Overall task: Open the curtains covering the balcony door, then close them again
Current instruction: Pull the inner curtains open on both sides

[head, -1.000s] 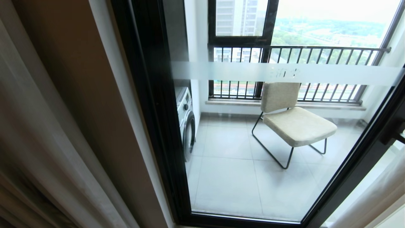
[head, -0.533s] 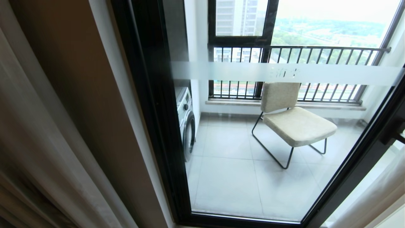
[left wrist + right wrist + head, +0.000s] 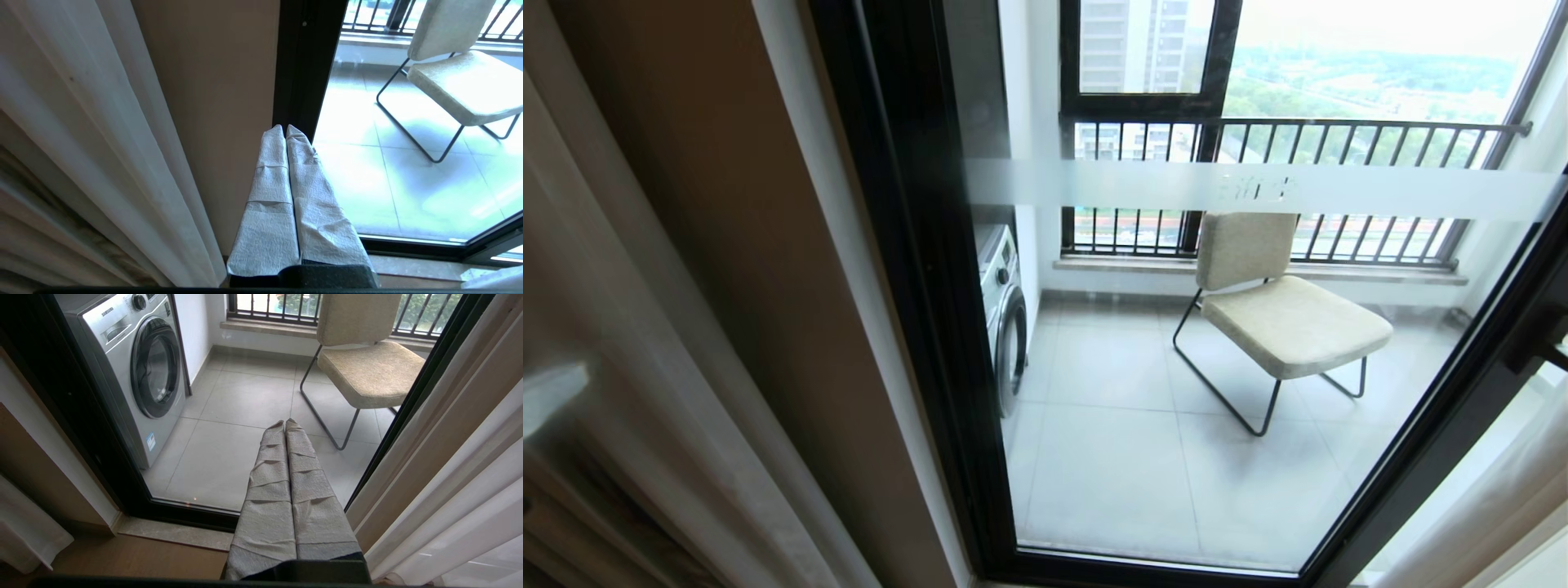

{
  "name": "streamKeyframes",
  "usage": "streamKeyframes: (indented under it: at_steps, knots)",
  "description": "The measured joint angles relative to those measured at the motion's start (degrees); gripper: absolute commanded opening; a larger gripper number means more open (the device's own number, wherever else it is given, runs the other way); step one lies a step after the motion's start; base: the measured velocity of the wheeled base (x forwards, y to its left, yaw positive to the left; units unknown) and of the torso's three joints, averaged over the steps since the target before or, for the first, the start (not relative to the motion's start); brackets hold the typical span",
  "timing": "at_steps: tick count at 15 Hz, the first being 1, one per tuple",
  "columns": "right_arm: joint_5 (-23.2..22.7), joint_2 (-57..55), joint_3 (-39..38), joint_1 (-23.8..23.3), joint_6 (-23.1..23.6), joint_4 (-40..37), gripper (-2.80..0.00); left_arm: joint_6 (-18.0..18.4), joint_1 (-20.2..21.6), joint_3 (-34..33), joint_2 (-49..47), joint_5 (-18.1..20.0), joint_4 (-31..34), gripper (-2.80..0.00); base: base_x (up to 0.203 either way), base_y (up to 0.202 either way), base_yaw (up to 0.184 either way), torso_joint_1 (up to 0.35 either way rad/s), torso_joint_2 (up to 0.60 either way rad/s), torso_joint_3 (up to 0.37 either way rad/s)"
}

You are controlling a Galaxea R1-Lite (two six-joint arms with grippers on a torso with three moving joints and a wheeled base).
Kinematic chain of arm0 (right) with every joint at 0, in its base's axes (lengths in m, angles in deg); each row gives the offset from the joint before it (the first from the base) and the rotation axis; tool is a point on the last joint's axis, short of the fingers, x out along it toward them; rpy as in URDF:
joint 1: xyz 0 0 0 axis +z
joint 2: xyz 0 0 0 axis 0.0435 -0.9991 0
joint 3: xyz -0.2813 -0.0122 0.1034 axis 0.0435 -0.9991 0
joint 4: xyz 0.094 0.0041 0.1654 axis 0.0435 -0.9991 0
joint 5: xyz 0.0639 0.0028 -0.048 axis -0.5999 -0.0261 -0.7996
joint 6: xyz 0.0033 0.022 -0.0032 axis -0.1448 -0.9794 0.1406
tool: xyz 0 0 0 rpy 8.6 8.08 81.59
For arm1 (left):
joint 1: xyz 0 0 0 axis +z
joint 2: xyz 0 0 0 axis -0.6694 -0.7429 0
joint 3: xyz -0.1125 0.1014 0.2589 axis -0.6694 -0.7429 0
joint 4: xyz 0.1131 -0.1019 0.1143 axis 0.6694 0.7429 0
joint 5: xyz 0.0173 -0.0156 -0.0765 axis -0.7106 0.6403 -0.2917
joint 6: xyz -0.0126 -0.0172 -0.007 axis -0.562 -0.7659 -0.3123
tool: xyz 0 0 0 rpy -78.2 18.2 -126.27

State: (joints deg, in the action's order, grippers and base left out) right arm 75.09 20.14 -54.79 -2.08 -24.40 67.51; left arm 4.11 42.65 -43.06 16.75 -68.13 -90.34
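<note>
At the left edge of the head view, the curtains [image 3: 645, 392] hang bunched aside, so the balcony door [image 3: 1176, 367] is uncovered; closing comes next. Left gripper [image 3: 286, 127] and right gripper [image 3: 285, 421] have their fingers fully shut, holding nothing, so 1 must open and take the fabric.

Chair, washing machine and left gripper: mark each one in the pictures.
Chair [image 3: 1294, 327], head view, seat cushion.
Washing machine [image 3: 157, 367], right wrist view, round door.
Left gripper [image 3: 285, 130], left wrist view, between the shut fingertips.

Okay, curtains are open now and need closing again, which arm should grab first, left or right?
Probably left: the left gripper, shut and empty, points along the wall beside the gathered curtains.
</note>
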Motion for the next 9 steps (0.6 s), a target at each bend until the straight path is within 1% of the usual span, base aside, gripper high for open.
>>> streamKeyframes:
  at_steps: [2, 6, 8, 9]
  knots:
    - [-0.01, 0.0, 0.0, 0.0, 0.01, 0.02, -2.8, 0.28, -0.04, -7.61, 7.05, -0.86, -0.13, -2.8, 0.0, 0.0, 0.0, 0.0, 0.0, 0.0]
    - [-0.01, 0.0, 0.0, 0.0, -0.02, 0.0, -2.8, 0.88, 3.1, -21.86, 20.91, -0.7, -0.51, -2.8, 0.0, 0.0, 0.0, 0.0, 0.0, 0.0]
    - [-0.01, 0.0, 0.0, 0.0, 0.01, 0.0, -2.8, 2.39, 4.24, -27.42, 24.38, 0.63, -3.9, -2.8, 0.0, 0.0, 0.0, 0.0, 0.0, 0.0]
    - [0.0, 0.01, 0.0, 0.0, 0.03, 0.02, -2.8, 3.23, 4.47, -28.72, 25.37, 0.65, -5.16, -2.8, 0.0, 0.0, 0.0, 0.0, 0.0, 0.0]
